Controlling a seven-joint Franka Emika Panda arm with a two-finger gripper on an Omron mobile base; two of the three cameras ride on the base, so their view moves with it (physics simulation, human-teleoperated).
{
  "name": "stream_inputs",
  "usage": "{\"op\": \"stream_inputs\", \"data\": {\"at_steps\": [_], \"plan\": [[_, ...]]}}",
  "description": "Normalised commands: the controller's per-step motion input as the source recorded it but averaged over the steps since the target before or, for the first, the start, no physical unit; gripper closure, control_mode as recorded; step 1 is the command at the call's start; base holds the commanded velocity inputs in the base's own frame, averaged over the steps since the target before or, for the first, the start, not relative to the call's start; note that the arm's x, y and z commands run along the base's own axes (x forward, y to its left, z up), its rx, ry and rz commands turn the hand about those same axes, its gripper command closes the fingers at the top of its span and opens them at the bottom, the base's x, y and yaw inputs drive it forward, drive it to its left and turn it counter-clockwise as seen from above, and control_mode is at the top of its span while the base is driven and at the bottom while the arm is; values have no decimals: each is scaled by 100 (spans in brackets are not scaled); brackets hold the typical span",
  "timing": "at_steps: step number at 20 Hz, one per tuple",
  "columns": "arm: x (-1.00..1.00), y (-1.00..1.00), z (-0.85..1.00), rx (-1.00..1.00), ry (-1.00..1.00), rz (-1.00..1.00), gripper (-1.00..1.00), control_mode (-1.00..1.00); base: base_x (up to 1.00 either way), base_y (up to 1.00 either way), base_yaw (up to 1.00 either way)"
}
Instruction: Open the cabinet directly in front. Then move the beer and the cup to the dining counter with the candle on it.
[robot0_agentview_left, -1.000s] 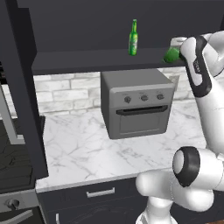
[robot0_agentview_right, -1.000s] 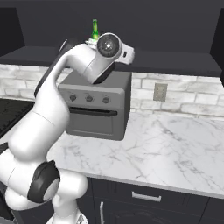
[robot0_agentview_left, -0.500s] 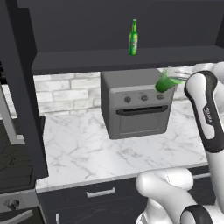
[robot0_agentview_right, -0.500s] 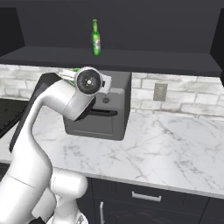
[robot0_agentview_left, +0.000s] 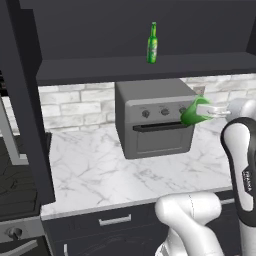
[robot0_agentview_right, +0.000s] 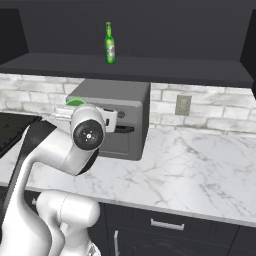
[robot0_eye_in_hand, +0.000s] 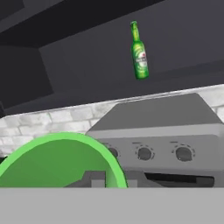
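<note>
A white robot arm holds a bright green cup in its gripper, the jaws closed nearly all the way on the cup's rim. The cup lies tilted on its side, its mouth toward the hand, in mid-air just in front of the knobs of a grey toaster oven on the marble counter. It hangs below the open shelf of the dark upper cabinet. The green beer bottle stands upright on that shelf, above and to the left of the gripper, well apart from it. The dining counter and candle are out of sight, so the cup probably has to travel backward, away from the wall. Open air lies toward the robot; the oven front and the shelf edge overhead are the nearest things to clip.
</note>
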Motion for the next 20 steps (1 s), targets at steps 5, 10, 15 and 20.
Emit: {"op": "stream_inputs", "data": {"at_steps": [5, 10, 15, 20], "plan": [[0, 0, 0, 0, 0, 0, 100, -100, 0, 0, 0], [-1, 0, 0, 0, 0, 0, 100, -100, 0, 0, 0], [-40, 9, -2, 0, 0, 1, 100, -100, 0, 0, 0], [0, 0, 0, 0, 0, 0, 100, 100, -92, 31, 1]]}}
